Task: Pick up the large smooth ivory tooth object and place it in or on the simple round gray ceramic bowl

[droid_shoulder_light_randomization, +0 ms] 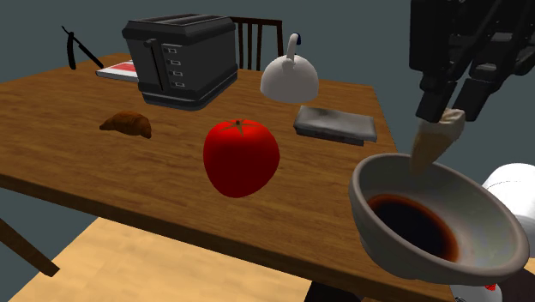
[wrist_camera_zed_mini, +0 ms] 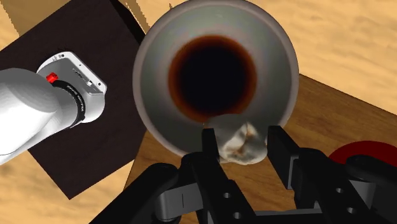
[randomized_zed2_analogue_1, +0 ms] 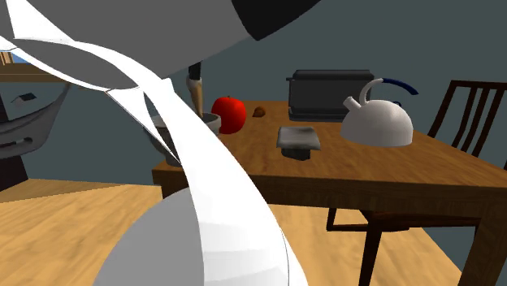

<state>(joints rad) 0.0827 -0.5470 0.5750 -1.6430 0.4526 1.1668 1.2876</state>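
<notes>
- Tooth, ivory and smooth, hangs clamped between the two black fingers of the gripper, just above the bowl; in the shoulder view its lower end is near the bowl's far rim, and whether it touches cannot be told
- from the wrist it lies over the bowl's inner wall close to the rim, not over the dark centre
- the step in hand, as I judge it, is the release; better to carry the tooth a little toward the bowl's middle and lower it before parting the fingers, since a drop onto the sloping wall could roll it out
- the bowl stands at a corner of the table, its near side seemingly past the edge, with floor and the dark stand below; a nudge might tip it off, so descend without touching the rim
- above the bowl nothing hinders; the red fruit and the grey tray stand apart from the bowl, the white kettle farther off; straight up looks the safe way out
</notes>
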